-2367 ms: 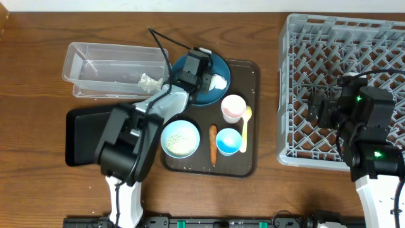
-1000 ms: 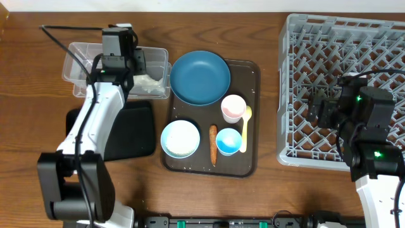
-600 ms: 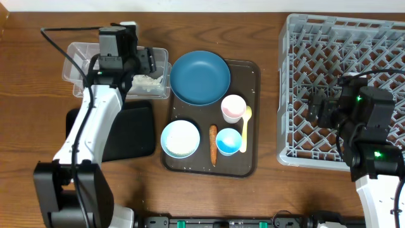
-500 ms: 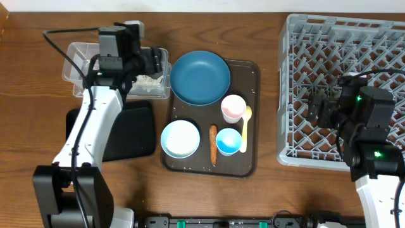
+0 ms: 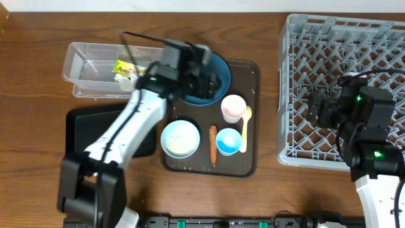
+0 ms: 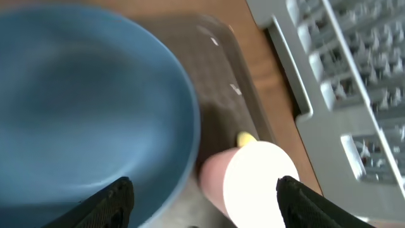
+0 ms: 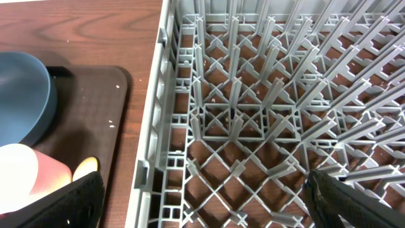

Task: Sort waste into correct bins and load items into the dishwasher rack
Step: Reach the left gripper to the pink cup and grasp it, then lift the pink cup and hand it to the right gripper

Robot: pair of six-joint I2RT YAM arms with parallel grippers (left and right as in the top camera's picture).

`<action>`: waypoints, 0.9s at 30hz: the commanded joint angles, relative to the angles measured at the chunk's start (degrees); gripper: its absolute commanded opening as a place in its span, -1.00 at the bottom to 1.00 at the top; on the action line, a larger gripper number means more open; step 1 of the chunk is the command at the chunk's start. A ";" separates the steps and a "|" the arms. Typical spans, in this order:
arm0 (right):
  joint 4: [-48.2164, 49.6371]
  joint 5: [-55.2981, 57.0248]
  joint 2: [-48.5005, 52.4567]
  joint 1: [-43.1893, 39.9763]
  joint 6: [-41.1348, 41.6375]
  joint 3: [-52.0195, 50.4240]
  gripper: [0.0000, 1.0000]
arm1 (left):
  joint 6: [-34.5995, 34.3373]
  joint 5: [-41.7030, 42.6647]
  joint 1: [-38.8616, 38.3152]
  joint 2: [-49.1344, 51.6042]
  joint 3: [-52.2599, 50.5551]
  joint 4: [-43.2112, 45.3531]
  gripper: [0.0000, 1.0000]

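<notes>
Brown wooden table [image 5: 266,25] — clear tub [image 5: 85,63], black tray [image 5: 79,130], brown serving tray [image 5: 250,152] and grey rack [image 5: 354,50] directly on it

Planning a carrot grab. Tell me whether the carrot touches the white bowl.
Apart. The overhead view shows a strip of bare tray between the carrot and the white bowl.

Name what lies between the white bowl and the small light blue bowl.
A short orange carrot piece lies there on the brown tray, seen in the overhead view.
</notes>
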 commanded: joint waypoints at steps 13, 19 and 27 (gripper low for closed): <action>-0.07 -0.20 -0.07 -0.72 -0.63 1.42 0.98 | -0.48 0.55 -6.88 9.73 0.00 -1.55 0.09; -0.20 -0.20 -0.07 -0.72 -0.63 1.42 0.99 | -0.52 -1.57 -7.19 9.97 -0.02 -0.85 -0.63; 0.44 1.57 0.28 -0.74 -0.63 1.42 0.97 | -1.51 -4.35 -4.70 5.49 0.20 2.84 -0.87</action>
